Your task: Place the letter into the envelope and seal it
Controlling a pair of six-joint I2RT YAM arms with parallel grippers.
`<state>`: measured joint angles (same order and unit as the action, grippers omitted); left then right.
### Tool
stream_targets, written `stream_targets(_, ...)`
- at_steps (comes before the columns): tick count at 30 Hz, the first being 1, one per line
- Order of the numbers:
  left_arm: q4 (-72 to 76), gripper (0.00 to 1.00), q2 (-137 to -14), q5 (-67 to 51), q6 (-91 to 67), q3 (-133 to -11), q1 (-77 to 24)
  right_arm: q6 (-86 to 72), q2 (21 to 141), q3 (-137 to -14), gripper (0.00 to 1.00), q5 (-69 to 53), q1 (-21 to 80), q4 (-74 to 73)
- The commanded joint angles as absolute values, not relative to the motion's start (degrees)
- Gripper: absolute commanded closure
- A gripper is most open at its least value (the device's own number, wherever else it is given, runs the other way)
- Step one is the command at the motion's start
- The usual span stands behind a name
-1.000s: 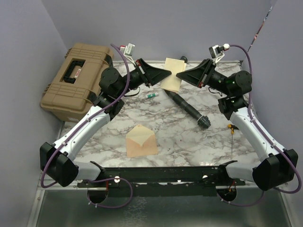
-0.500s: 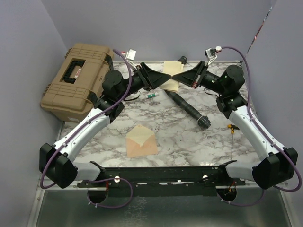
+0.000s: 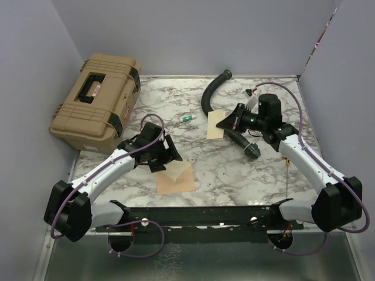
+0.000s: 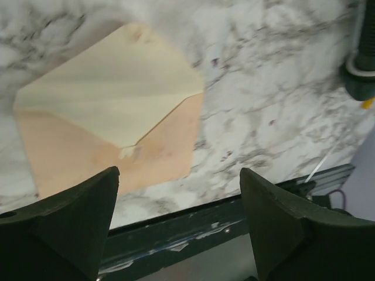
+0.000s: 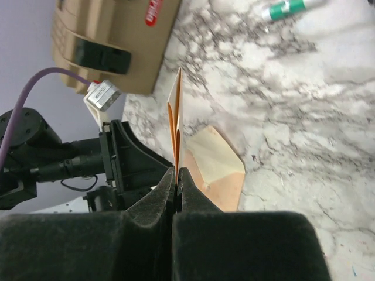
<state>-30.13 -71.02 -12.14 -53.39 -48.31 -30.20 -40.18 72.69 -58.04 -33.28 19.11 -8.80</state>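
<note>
The envelope [image 3: 176,179] lies flat near the table's front edge, its pointed flap open and the cream inside [image 4: 111,108] showing. My left gripper [image 3: 169,158] hovers just left of it and behind it, open, with nothing between its fingers [image 4: 70,222]. The letter [image 3: 215,124], a folded cream sheet, hangs above the marble in the right half. My right gripper [image 3: 222,122] is shut on its edge. In the right wrist view the letter [image 5: 176,111] stands edge-on out of the closed fingertips [image 5: 177,175], with the envelope [image 5: 220,170] beyond.
A tan toolbox [image 3: 96,99] fills the back left corner. A black hose [image 3: 212,91] curves at the back. A black cylinder [image 3: 245,143] lies under the right arm. A green marker [image 3: 186,118] lies mid-table. The black front rail [image 3: 205,213] runs along the near edge.
The left gripper let go of the letter, opened, and swung down beside the envelope. The right gripper shut on the letter and carried it forward from the back.
</note>
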Motion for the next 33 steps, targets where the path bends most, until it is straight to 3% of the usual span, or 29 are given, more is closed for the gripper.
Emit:
stream_targets(1, -38.73, 0.16, -67.99, -6.53, -56.86, -42.91, -32.80, -37.40, 74.40, -55.54, 1.00, -33.36, 19.74, -10.67)
stream_targets(9, -37.02, 0.18, -71.39, 1.19, -61.11, -38.91, -35.37, -36.91, 73.43, -53.97, 1.00, -33.22, 19.70, -10.72)
stream_targets(20, -26.45, 0.22, -79.17, 0.65, -56.62, -39.96, -35.86, -36.16, 72.14, -54.30, 1.00, -34.29, 19.74, -10.61)
stream_targets(33, -20.83, 0.22, -97.90, -0.53, -37.09, -58.67, -35.68, -37.71, 72.11, -48.26, 1.00, -30.00, 19.77, -9.95)
